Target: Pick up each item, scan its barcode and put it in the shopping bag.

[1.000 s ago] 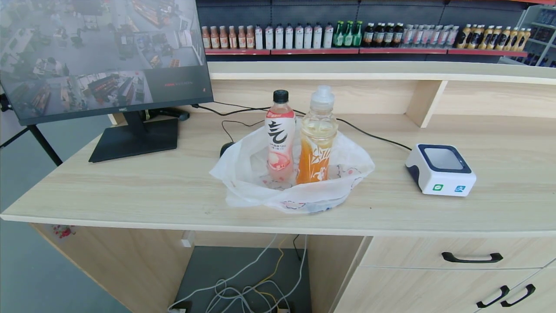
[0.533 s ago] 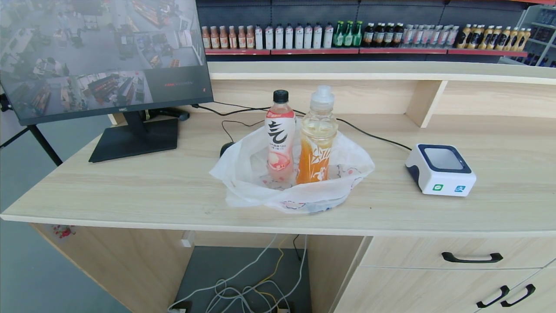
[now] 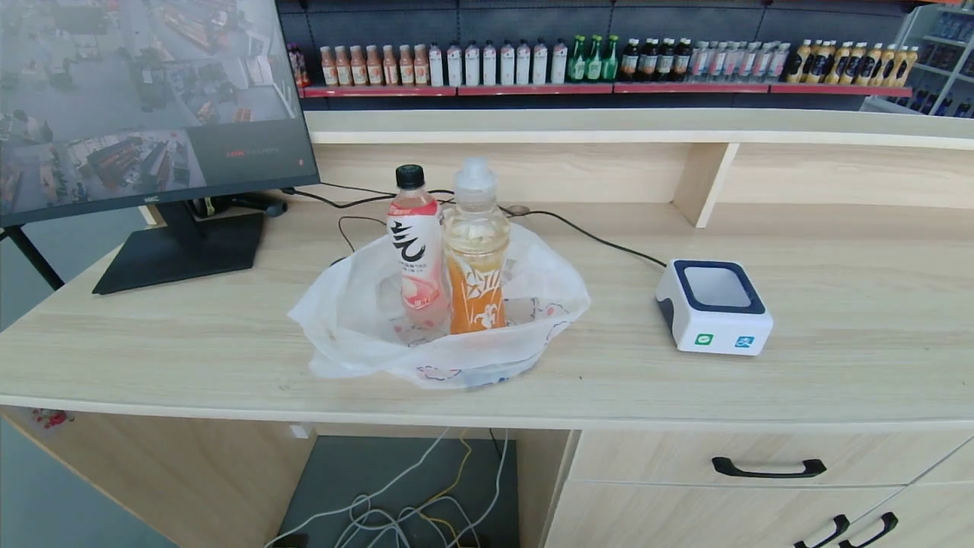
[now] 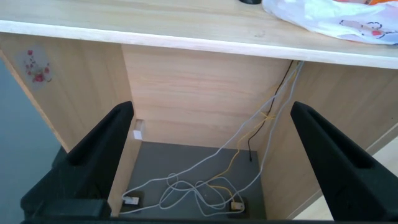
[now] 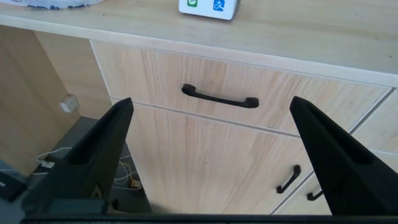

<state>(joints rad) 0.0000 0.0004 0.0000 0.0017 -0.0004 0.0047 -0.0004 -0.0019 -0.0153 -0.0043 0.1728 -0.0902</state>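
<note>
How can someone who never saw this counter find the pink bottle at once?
On the wooden counter a white bag lies between the monitor and the scanner. Two bottles stand in it. The pink bottle is nearer the monitor and has a black cap; the orange bottle has a clear one.

1. On my left wrist feed, the left gripper (image 4: 211, 106) has two matte black fingers (image 4: 96, 149). Each is a long wedge, broad near the camera and narrowing to a blunt tip.
2. The inner faces are flat, smooth and uniformly black, with a crisp edge along the top.
3. A black housing (image 4: 59, 208) joins the finger roots.
4. The right gripper (image 5: 211, 101) looks the same, with black tapering wedge fingers (image 5: 339, 158) and plain flat surfaces.
5. A small grey-edged part (image 5: 11, 186) sits by one finger root. I cannot tell what it is.
</note>
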